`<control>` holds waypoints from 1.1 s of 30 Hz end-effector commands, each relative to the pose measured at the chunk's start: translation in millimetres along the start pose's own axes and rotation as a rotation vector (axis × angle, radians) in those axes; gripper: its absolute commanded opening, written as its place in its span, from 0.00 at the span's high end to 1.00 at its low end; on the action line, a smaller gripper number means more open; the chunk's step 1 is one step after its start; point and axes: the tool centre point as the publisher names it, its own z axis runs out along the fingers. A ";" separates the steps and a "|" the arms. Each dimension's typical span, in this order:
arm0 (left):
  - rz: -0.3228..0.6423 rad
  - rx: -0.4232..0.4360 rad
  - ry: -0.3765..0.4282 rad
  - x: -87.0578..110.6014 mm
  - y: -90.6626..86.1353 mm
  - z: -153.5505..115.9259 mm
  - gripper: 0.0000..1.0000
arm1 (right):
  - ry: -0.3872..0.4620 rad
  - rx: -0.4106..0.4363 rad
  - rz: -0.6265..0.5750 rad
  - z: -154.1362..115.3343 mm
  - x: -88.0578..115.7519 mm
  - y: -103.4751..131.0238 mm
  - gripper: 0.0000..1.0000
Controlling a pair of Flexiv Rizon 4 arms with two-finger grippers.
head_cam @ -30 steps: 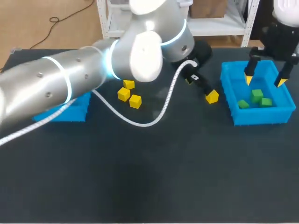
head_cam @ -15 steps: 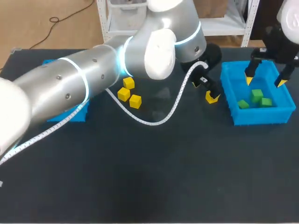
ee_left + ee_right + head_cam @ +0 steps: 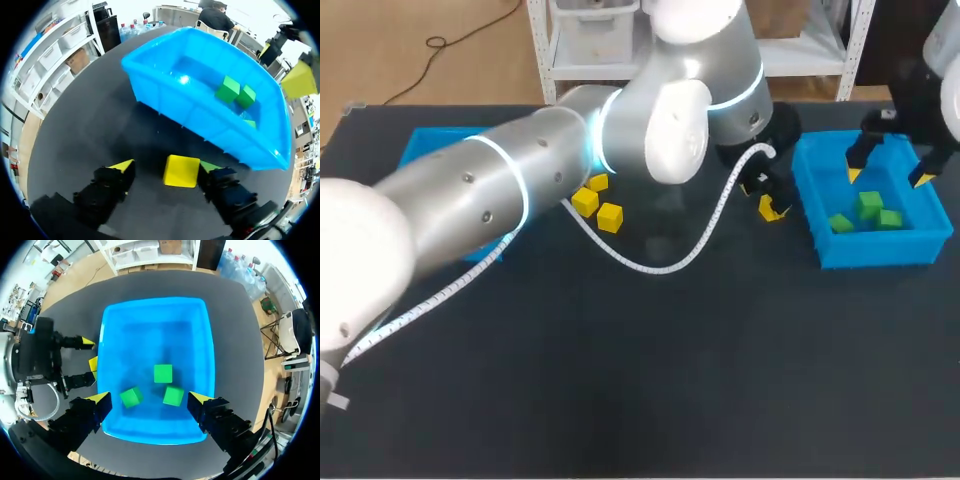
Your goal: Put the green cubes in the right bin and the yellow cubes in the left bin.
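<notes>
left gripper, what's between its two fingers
A yellow cube, resting on the table between the left gripper's open fingers, beside the right bin. The left wrist view shows it.

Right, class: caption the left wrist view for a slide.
Open left gripper straddles a yellow cube on the dark table beside a blue plastic bin holding green cubes.

My left gripper (image 3: pixel 165 166) has pushed further across toward the yellow cube (image 3: pixel 181 171) beside the right bin (image 3: pixel 165 95). The cube now sits between its open fingers.
</notes>
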 end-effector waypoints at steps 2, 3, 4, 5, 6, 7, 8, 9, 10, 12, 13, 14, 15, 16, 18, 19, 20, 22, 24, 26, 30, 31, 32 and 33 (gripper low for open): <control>-0.004 -0.003 0.016 6.2 3.1 -0.1 1.00 | -0.521 0.003 0.002 -1.1 6.3 -0.7 0.00; -0.005 -0.002 0.017 7.9 4.1 -1.8 1.00 | -0.521 0.003 0.002 -1.1 6.3 -0.7 0.00; -0.006 -0.002 0.012 9.6 5.6 -4.3 1.00 | -0.521 0.003 0.002 -1.1 6.3 -0.7 0.00; -0.006 -0.003 0.008 11.3 7.2 -6.9 1.00 | -0.521 0.003 0.002 -1.1 6.3 -0.7 0.00; -0.006 -0.007 -0.006 13.5 9.4 -10.8 1.00 | -0.521 0.003 0.002 -1.1 6.3 -0.7 0.00; -0.006 -0.012 -0.019 15.4 12.3 -16.2 1.00 | -0.521 0.003 0.002 -1.1 6.3 -0.7 0.00; -0.005 -0.019 -0.034 17.5 15.4 -23.1 1.00 | -0.521 0.003 0.002 -1.1 6.3 -0.7 0.00; -0.001 -0.030 -0.055 19.7 19.3 -31.7 1.00 | -0.521 0.003 0.002 -1.1 6.3 -0.7 0.00; 0.001 -0.038 -0.076 22.6 23.8 -42.0 1.00 | -0.521 0.003 0.002 -1.1 6.3 -0.7 0.00; -0.006 -0.051 -0.117 30.5 33.6 -66.8 1.00 | -0.521 0.003 0.002 -1.1 6.3 -0.7 0.00; -0.006 -0.067 -0.137 35.6 39.4 -80.8 1.00 | -0.521 0.003 0.002 -1.1 6.3 -0.7 0.00; -0.005 -0.088 -0.158 41.2 45.7 -94.5 1.00 | -0.521 0.003 0.002 -1.1 6.3 -0.7 0.00; -0.015 -0.113 -0.174 48.1 53.7 -109.4 1.00 | -0.521 0.003 0.002 -1.1 6.3 -0.7 0.00; -0.039 -0.135 -0.184 56.8 63.6 -125.1 1.00 | -0.521 0.003 0.002 -1.1 6.3 -0.7 0.00; -0.103 -0.173 -0.196 74.8 85.0 -153.1 1.00 | -0.521 0.003 0.002 -1.1 6.3 -0.7 0.00; -0.142 -0.194 -0.208 85.4 97.6 -168.9 1.00 | -0.521 0.003 0.002 -1.1 6.3 -0.7 0.00; -0.166 -0.217 -0.218 95.3 108.3 -182.7 1.00 | -0.521 0.003 0.002 -1.1 6.3 -0.7 0.00; -0.227 -0.262 -0.233 117.6 130.2 -211.7 1.00 | -0.521 0.003 0.002 -1.1 6.3 -0.7 0.00; -0.281 -0.314 -0.241 139.6 149.1 -237.2 1.00 | -0.521 0.003 0.002 -1.1 6.3 -0.7 0.00; -0.333 -0.362 -0.238 163.2 165.2 -259.7 1.00 | -0.521 0.003 0.002 -1.1 6.3 -0.7 0.00; -0.456 -0.434 -0.220 215.6 192.7 -290.2 1.00 | -0.521 0.003 0.002 -1.1 6.3 -0.7 0.00; -0.484 -0.446 -0.216 228.4 197.9 -294.3 1.00 | -0.521 0.003 0.002 -1.1 6.3 -0.7 0.00; -0.514 -0.457 -0.209 240.2 202.7 -296.9 1.00 | -0.521 0.003 0.002 -1.1 6.3 -0.7 0.00; -0.537 -0.472 -0.197 252.4 207.4 -298.2 1.00 | -0.521 0.003 0.002 -1.1 6.3 -0.7 0.00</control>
